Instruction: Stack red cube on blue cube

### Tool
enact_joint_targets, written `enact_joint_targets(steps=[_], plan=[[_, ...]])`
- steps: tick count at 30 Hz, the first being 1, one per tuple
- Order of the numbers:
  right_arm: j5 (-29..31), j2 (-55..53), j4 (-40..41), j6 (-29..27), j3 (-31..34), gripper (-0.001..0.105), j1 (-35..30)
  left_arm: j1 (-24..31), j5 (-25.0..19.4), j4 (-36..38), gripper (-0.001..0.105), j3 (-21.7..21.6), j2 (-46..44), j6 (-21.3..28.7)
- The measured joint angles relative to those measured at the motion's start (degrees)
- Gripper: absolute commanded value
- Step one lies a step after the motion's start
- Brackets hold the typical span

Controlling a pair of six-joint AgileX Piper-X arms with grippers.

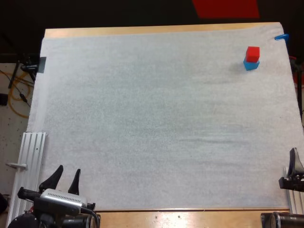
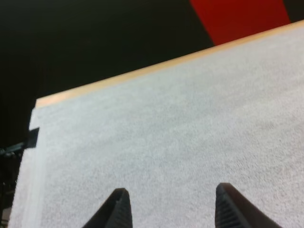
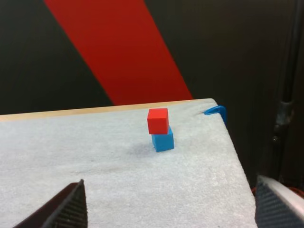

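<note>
White mat (image 1: 142,118) far-right corner | red cube (image 1: 252,53) upright atop blue cube (image 1: 251,65) | left end effector (image 1: 68,171) apart | right end effector (image 3: 171,185) apart

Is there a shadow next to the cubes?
Yes, a faint one. Right wrist view: a soft grey shadow on the mat beside the blue cube, which carries the red cube. High view: a dim smudge beside the same cubes.

Your high view looks forward and down over the whole bench (image 1: 142,31) from behind both arms. Your left wrist view sits high, facing the far left corner of the mat (image 2: 166,142). Right wrist and high views share the red cube (image 3: 157,121) and blue cube (image 3: 163,141).
</note>
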Motion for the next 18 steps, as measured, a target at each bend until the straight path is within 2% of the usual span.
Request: enact_joint_targets(steps=[3, 7, 14, 18], plan=[[-0.74, 0.0, -0.15, 0.0, 0.62, 0.07, 0.0, 0.0, -0.51, -0.59, 0.041, 0.91, 0.0, -0.25], [-3.5, 0.0, -0.48, -0.13, 2.91, 0.07, 0.0, 0.0, -3.82, -3.43, 0.041, 4.03, -0.08, -2.72], [-5.9, 0.0, -0.48, -0.13, 6.24, 0.07, 0.0, 0.0, -4.35, -7.24, 0.041, 9.56, -0.08, -3.81], [-6.0, 0.0, -0.48, -0.13, 7.38, 0.07, 0.0, 0.0, -4.35, -7.86, 0.041, 11.06, -0.08, -3.81]])
